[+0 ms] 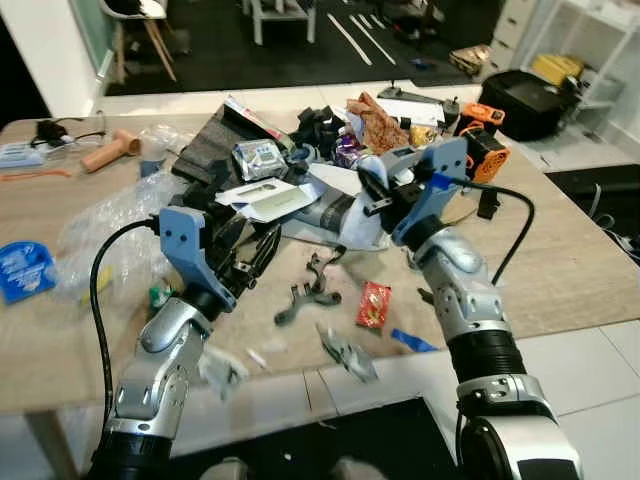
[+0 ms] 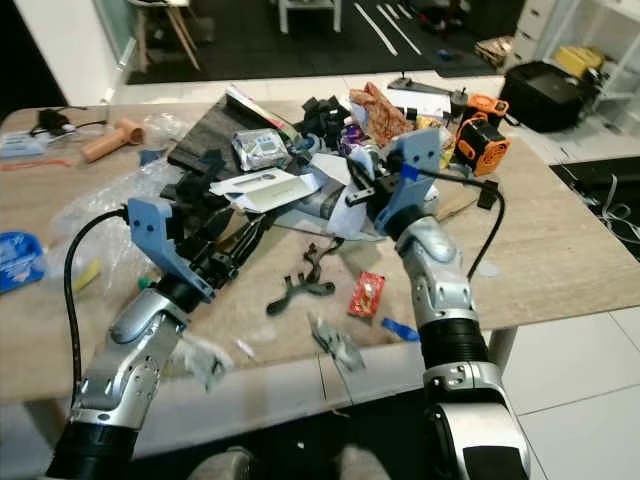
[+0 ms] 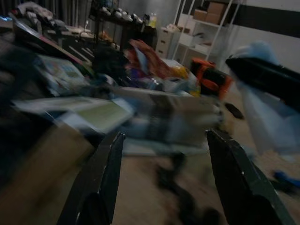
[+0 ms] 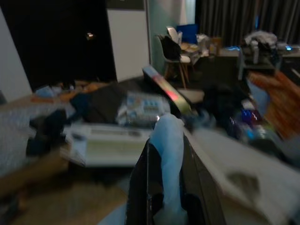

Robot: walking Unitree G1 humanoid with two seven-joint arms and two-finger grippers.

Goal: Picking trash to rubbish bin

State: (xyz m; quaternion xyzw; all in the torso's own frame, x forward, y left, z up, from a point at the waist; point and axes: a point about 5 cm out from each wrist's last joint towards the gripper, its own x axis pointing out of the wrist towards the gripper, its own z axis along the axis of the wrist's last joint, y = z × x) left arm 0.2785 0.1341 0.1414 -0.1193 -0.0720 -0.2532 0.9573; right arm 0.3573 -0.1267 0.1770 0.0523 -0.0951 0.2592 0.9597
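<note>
Your robot stands at a wooden table (image 1: 590, 270) with a big heap of trash on it. Your right gripper (image 1: 372, 190) is up over the middle of the heap, and its two black fingers are squeezed tight on a pale blue-white scrap (image 4: 168, 154) of plastic or paper. In the right wrist view you can see that scrap pinched between the fingers and sticking up past their tips. Your left gripper (image 1: 262, 250) hangs low over the table, just in front of a flat white card (image 1: 262, 197), and its fingers (image 3: 101, 183) are spread wide apart with nothing between them. The heap holds a crumpled brown wrapper (image 1: 378, 122), a shiny silver packet (image 1: 257, 158) and black foam bits (image 1: 318, 124). Nearer to you, on the bare wood, lie a small red packet (image 1: 373, 305), a bent black plastic piece (image 1: 305, 295) and a blue strip (image 1: 412, 341). An orange tool (image 1: 482, 150) sits at the far right of the heap. A clear plastic bag (image 1: 105, 225) lies on the left side.
</note>
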